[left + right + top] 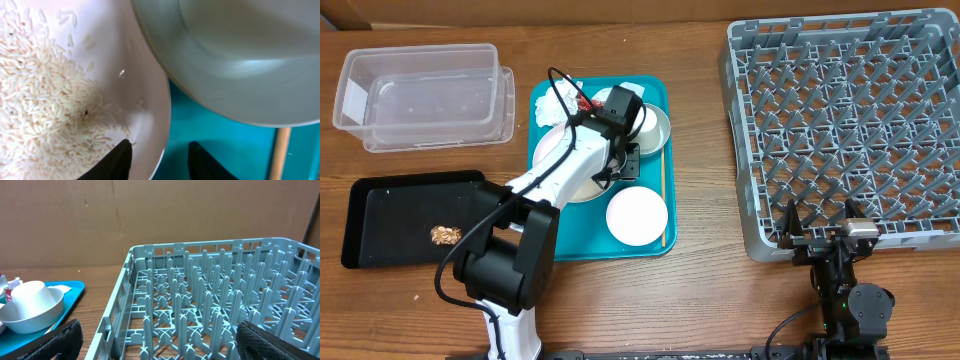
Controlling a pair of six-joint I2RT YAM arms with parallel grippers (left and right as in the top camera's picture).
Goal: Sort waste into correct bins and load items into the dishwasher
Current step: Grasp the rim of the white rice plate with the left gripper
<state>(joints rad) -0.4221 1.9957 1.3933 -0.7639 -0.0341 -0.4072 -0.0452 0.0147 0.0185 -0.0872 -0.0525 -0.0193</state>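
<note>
The pale plate (563, 165) lies on the teal tray, with white rice (45, 105) heaped on it. My left gripper (620, 165) is open and straddles the plate's right rim (160, 157), one finger over the plate and one over the tray. The silvery-grey bowl (658, 132) lies just beyond (240, 55), with the white cup (30, 297) in it. The white bowl (637, 216) and the wooden stick (663, 200) lie at the tray's front right. The napkin (556, 104) and red wrapper (583, 102) lie at the tray's back. My right gripper (817, 228) is open at the dish rack's (850, 120) front edge.
The clear tub (425, 95) stands at the back left. The black tray (390, 205) lies in front of it, with brown bits (445, 235) in it. The teal tray (545, 245) sits between the bins and the rack. A cardboard wall (150, 215) stands behind the table.
</note>
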